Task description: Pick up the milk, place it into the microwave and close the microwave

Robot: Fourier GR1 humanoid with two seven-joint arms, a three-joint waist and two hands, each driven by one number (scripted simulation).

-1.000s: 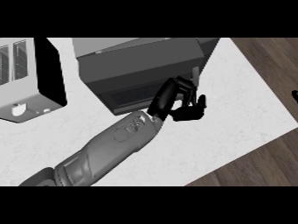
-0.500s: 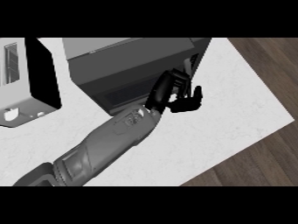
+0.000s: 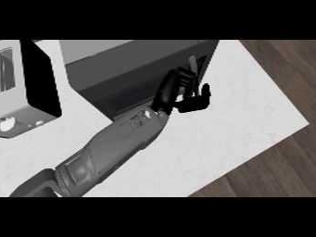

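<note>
The dark grey microwave stands at the back of the white counter, its dark front panel facing me and looking closed. My left hand reaches up from the lower left. Its bent fingers are at the handle on the right part of the microwave's front and the thumb sticks out to the right. The hand is open and holds nothing. No milk shows anywhere in the view. My right hand is out of view.
A silver toaster with a black side stands at the left, close beside the microwave. The counter's right edge runs diagonally, with dark wooden floor beyond it.
My left hand has slid a little farther up along the microwave's front. The right hand, seen earlier at the right edge, has gone out of view.
</note>
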